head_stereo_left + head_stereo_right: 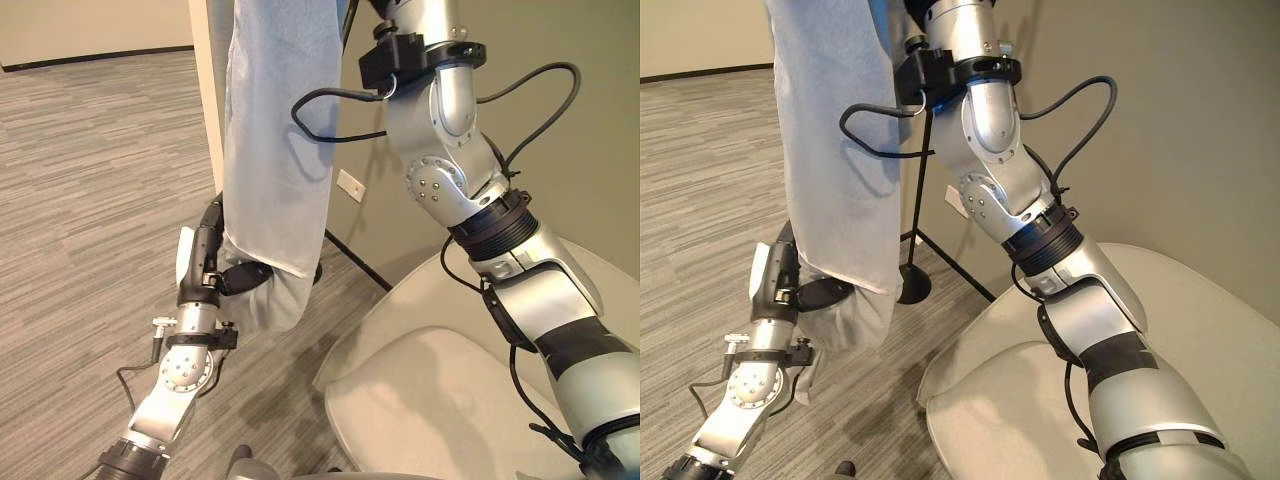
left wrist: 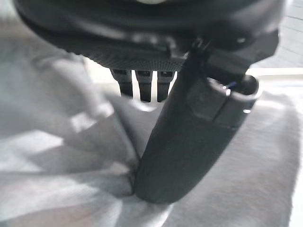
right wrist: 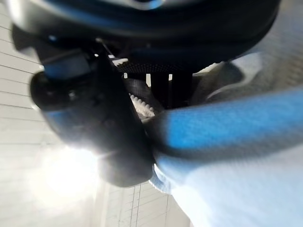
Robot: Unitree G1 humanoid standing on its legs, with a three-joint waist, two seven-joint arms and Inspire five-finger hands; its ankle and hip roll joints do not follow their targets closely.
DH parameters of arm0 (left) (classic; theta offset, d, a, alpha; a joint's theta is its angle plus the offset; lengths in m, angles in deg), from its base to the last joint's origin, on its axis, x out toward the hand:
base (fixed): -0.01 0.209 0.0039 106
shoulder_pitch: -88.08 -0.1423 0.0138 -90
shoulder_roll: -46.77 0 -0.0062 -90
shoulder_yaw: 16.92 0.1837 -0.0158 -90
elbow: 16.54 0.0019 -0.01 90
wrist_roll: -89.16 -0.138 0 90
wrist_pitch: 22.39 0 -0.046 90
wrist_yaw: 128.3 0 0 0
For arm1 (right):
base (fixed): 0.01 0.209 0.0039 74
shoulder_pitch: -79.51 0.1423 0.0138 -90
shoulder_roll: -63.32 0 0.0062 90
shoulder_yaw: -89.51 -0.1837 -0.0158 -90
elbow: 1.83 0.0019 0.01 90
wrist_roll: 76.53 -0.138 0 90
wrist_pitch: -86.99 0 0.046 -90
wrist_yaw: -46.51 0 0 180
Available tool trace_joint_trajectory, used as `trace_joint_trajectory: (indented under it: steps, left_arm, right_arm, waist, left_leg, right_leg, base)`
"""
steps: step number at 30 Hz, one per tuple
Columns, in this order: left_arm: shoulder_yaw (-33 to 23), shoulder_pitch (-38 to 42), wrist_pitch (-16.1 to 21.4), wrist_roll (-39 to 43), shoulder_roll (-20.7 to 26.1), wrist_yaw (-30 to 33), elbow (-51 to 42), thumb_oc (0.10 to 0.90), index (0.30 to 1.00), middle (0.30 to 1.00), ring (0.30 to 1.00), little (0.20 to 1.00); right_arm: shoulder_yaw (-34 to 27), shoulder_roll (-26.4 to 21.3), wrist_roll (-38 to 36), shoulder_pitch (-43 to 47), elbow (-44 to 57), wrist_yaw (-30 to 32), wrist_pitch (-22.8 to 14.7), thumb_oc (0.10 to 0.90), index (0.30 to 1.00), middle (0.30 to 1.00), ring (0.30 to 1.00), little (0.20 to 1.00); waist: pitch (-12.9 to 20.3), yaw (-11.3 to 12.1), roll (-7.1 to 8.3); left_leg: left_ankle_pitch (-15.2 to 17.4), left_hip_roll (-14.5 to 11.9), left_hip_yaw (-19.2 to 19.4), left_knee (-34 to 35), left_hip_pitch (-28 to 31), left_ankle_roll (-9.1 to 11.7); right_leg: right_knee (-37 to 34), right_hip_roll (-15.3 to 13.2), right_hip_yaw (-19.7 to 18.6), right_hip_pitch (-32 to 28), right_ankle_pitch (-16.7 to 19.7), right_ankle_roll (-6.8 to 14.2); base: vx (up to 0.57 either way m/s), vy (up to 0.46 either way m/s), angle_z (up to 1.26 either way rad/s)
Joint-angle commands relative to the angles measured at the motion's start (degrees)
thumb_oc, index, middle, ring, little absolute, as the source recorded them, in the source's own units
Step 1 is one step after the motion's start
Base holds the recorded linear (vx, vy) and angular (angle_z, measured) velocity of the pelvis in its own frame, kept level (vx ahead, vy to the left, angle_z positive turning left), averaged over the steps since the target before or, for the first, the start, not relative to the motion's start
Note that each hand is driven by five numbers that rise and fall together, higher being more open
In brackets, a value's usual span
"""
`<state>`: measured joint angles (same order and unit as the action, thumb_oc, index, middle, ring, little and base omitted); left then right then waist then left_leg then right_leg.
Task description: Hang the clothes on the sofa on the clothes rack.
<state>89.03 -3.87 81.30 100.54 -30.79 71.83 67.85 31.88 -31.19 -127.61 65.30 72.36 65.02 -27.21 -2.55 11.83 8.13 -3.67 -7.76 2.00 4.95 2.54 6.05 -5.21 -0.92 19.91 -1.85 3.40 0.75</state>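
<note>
A: Left eye view first. Where is the garment hanging?

B: The pale grey-blue garment [image 1: 275, 140] is hanging straight down from above, in front of a cream wall corner [image 1: 208, 90], over the striped wood-pattern floor [image 1: 90, 170]. The left hand [image 1: 215, 262] is reaching up to its bottom hem, thumb pressing the cloth from the front and fingers going behind it, but it is not pinching the hem yet

A: And the right arm?

B: It is rising past the upper edge beside the garment. Below it, the light grey sofa [image 1: 440, 400] is sitting in the lower right corner

A: Right eye view?

B: Same scene (shifted a little sideways). A thin black stand leg with a round foot [image 1: 912, 285] is showing behind the garment, resting on the floor near the sofa's edge

A: Left wrist view?

B: The thumb is pushing into the crumpled grey cloth [image 2: 61, 156], with the fingers [image 2: 144, 85] lying on the far side of a fold, so the cloth is between them

A: Right wrist view?

B: The right hand [image 3: 118, 123] has its thumb and fingers closed on a blue band [image 3: 227, 127] at the top of the pale fabric [image 3: 246, 189], gripping it from close up, with a bright wall behind
</note>
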Motion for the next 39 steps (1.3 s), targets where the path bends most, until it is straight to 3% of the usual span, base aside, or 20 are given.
trace_joint_trajectory:
  steps: [1, 6, 7, 10, 18, 22, 31, 33, 34, 36, 39]
  left_arm:
    - [1.87, 6.35, 4.86, -0.09, 1.58, -1.14, 1.24, 0.8, 0.9, 0.9, 0.9, 0.9]
    - [6.53, 14.3, 0.46, -3.89, -4.29, 3.89, 19.96, 0.8, 0.9, 0.9, 0.9, 0.9]
    - [6.69, 14.67, 0.7, -3.88, -4.45, 3.97, 20.45, 0.4, 0.3, 0.3, 0.3, 0.3]
    - [7.14, 20.28, -0.89, -0.02, -8.2, 6.28, 32.07, 0.4, 0.3, 0.3, 0.3, 0.3]
    - [2.04, 18.56, 0.1, 0.95, -8.41, 10.21, 28.34, 0.4, 0.3, 0.3, 0.3, 0.3]
    - [-3.33, 15.36, 0.42, 0.47, -7.8, 14.5, 25.71, 0.4, 0.3, 0.3, 0.3, 0.3]
    - [-16.53, 9.57, -0.8, -8.49, -2.43, 23.03, 15.9, 0.4, 0.3, 0.3, 0.3, 0.3]
    - [-22.16, 5.96, -1.11, -12.08, -0.57, 25.0, 10.76, 0.4, 0.3, 0.3, 0.3, 0.3]
    - [-22.18, 5.88, -1.16, -12.1, -0.58, 24.99, 10.67, 0.4, 0.3, 0.3, 0.3, 0.3]
    - [-28.19, 2.75, -0.62, -15.0, 0.83, 26.54, 4.59, 0.4, 0.3, 0.3, 0.3, 0.3]
    - [-33.25, -0.78, 1.22, -15.59, -0.17, 27.69, 0.28, 0.4, 0.3, 0.3, 0.3, 0.3]
  right_arm:
    - [-2.8, 0.09, -3.35, 7.33, 2.16, -0.83, -4.18, 0.4, 0.3, 0.3, 0.3, 0.3]
    - [-2.69, 2.14, -6.71, 8.78, 4.95, -0.99, -6.15, 0.4, 0.3, 0.3, 0.3, 0.3]
    - [-2.66, 2.04, -6.76, 8.84, 4.93, -1.03, -6.18, 0.4, 0.3, 0.3, 0.3, 0.3]
    - [-3.34, 2.55, -8.27, 9.24, 6.37, -0.16, -8.06, 0.4, 0.3, 0.3, 0.3, 0.3]
    - [-6.09, -0.74, -8.26, 7.45, 7.94, 1.31, -9.72, 0.4, 0.3, 0.3, 0.3, 0.3]
    - [-7.63, -4.72, -10.11, 4.64, 8.02, 1.42, -10.03, 0.4, 0.3, 0.3, 0.3, 0.3]
    - [-7.53, -16.25, -11.79, -2.78, 11.83, -2.92, -8.94, 0.4, 0.3, 0.3, 0.3, 0.3]
    - [-6.54, -21.87, -11.57, -6.62, 15.5, -5.9, -7.51, 0.4, 0.3, 0.3, 0.3, 0.3]
    - [-6.55, -21.87, -11.56, -6.69, 15.54, -5.9, -7.49, 0.4, 0.3, 0.3, 0.3, 0.3]
    - [-5.85, -27.94, -10.03, -10.9, 19.88, -9.92, -5.91, 0.4, 0.3, 0.3, 0.3, 0.3]
    - [-9.47, -30.51, -8.28, -20.28, 24.33, -12.85, -4.8, 0.4, 0.3, 0.3, 0.3, 0.3]
  waist:
    - [4.31, -1.38, 2.63]
    - [5.36, -3.84, 3.04]
    - [5.3, -3.76, 3.01]
    - [5.93, -5.54, 3.05]
    - [6.21, -6.4, 2.97]
    - [5.95, -6.28, 2.95]
    - [5.28, -5.8, 2.55]
    - [4.57, -5.45, 2.33]
    - [4.57, -5.43, 2.33]
    - [2.07, -4.34, 2.15]
    - [-0.39, -2.67, 1.44]
  left_leg:
    - [2.42, 1.2, -1.23, 0.05, -0.29, -1.62]
    - [2.51, 0.93, -0.29, 0.05, 0.24, -1.51]
    - [2.52, 0.93, -0.29, 0.05, 0.21, -1.51]
    - [2.6, 0.7, 0.49, 0.05, 0.6, -1.43]
    - [3.0, 0.49, 1.36, 0.05, 1.07, -1.46]
    - [3.14, 0.47, 1.47, 0.05, 1.52, -1.46]
    - [3.09, 0.06, 1.36, 0.05, 1.34, -0.91]
    - [3.29, -0.14, 1.51, 0.05, 1.89, -0.97]
    - [3.3, -0.14, 1.54, 0.05, 1.93, -0.97]
    - [4.59, 0.23, 1.07, -5.52, -0.48, -1.25]
    - [6.84, 1.38, -1.9, -12.16, -4.93, -1.01]
  right_leg:
    - [0.53, -4.2, -3.88, -2.67, -0.95, 5.12]
    - [0.64, -3.97, -4.92, -2.54, -0.83, 5.03]
    - [0.64, -3.97, -4.92, -2.51, -0.84, 5.03]
    - [0.79, -3.79, -5.88, -2.21, -0.85, 4.93]
    - [0.73, -3.54, -6.78, -1.84, -0.71, 4.97]
    - [0.76, -3.4, -6.96, -2.04, -0.88, 4.9]
    - [0.57, -3.07, -6.7, -2.04, -1.22, 5.06]
    - [0.6, -3.0, -7.07, -2.16, -1.4, 5.14]
    - [0.59, -2.99, -7.09, -2.19, -1.4, 5.13]
    - [0.91, -3.78, -7.61, -2.29, -1.53, 5.01]
    - [1.13, -4.66, -8.37, -1.98, -1.79, 5.04]
  base:
    - [0.0, 0.0, 0.0]
    - [-0.02, 0.002, -0.07]
    - [0.0, 0.0, -0.16]
    - [-0.01, 0.004, -0.18]
    - [0.0, -0.005, -0.15]
    - [0.01, -0.017, -0.07]
    - [0.0, -0.002, 0.0]
    - [0.04, -0.002, 0.0]
    - [0.0, 0.0, 0.0]
    - [-0.04, 0.011, -0.05]
    - [-0.06, 0.059, -0.11]
